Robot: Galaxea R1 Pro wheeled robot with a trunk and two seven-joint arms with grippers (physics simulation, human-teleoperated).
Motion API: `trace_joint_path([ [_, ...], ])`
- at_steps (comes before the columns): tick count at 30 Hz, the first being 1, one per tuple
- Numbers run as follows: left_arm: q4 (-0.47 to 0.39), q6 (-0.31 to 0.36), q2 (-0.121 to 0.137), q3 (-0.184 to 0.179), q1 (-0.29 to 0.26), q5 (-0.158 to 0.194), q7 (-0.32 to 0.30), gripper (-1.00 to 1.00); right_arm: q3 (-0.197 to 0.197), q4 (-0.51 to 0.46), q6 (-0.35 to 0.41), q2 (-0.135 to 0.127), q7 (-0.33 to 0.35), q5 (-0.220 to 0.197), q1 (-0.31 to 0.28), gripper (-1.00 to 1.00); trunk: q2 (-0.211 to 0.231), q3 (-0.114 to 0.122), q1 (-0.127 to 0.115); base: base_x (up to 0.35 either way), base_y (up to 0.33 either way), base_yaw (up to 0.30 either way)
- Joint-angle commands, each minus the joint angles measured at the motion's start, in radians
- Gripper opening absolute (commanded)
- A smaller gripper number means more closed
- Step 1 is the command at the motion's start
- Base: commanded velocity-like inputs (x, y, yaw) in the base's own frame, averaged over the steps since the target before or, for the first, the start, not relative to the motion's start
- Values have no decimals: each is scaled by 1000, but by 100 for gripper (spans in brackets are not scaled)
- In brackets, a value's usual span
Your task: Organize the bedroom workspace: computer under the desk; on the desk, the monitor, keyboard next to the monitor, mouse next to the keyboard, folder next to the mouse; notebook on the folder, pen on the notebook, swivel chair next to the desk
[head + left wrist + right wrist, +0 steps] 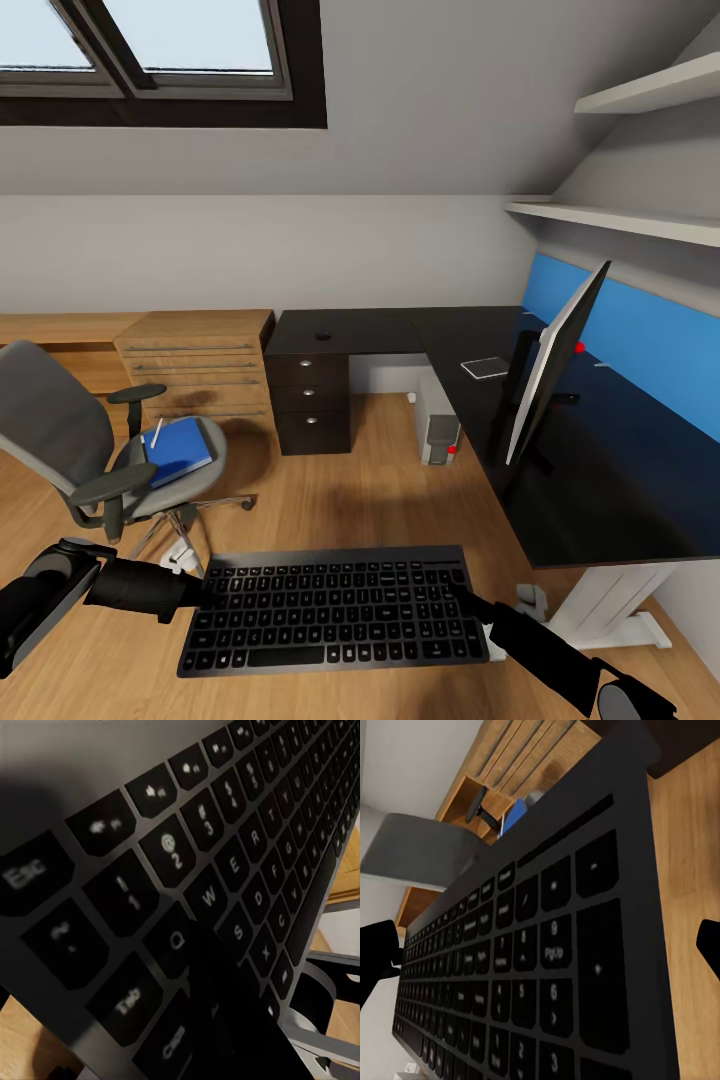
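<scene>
Only the left (200, 592) gripper clamps the keyboard (330, 620) at lower centre (folder (178, 452) on swivel chair (70, 440), left).

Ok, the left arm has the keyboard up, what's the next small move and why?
Probably carry the keyboard forward and right toward the desk. It hangs over the floor in the left gripper, and bare desktop lies before the monitor.
</scene>
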Motion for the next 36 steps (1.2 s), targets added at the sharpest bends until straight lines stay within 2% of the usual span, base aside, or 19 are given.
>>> trace_joint_path([
  [1,0,9,1,-3,-1,8,2,-100,-1,0,8,0,0,-7,-1,100,-1,-1,0,0,0,0],
  [12,-1,9,3,-1,-1,10,-1,-100,-1,0,8,0,0,-7,-1,100,-1,-1,0,0,0,0],
  [22,-2,9,2,1,-1,9,-62,-100,-1,0,8,0,0,-7,-1,100,-1,-1,0,0,0,0],
  [36,-2,9,1,1,-2,8,-67,-100,-1,0,8,1,-1,-5,-1,100,-1,-1,0,0,0,0],
])
